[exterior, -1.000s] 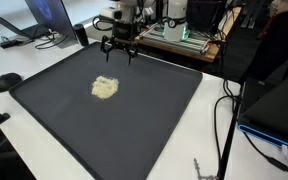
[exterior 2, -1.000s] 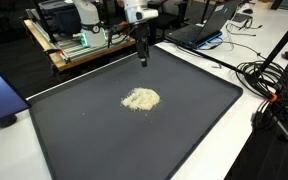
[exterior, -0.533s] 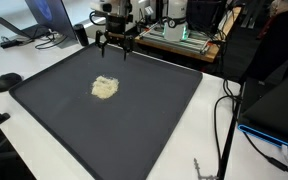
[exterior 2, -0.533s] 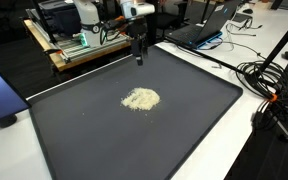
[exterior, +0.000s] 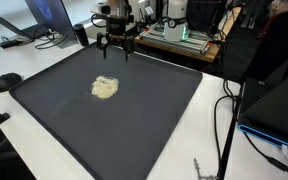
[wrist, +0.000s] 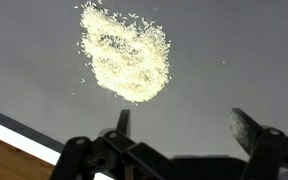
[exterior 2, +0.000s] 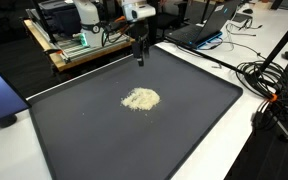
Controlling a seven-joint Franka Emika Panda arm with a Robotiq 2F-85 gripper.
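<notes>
Hovering the gripper (exterior: 116, 54) above the far edge of the dark mat (exterior: 154, 120), I have the jaws spread wide with nothing between them. The wrist view shows both fingers (wrist: 124, 122) bare over the grey surface. The pile of pale grains (exterior: 104, 87) lies loose on the mat, toward its middle. It is well apart from the gripper in both exterior views (exterior 2: 140, 98), and in the wrist view it sits ahead of the fingertips and a little off to one side (wrist: 126, 52). I judge this to be the approach step, with no contact made. Getting to the grains would mean bringing the hand inward over the mat, centring it on the heap and descending slowly. Loose grains scatter at a careless touch, and a few strays already dot the mat around the heap.
</notes>
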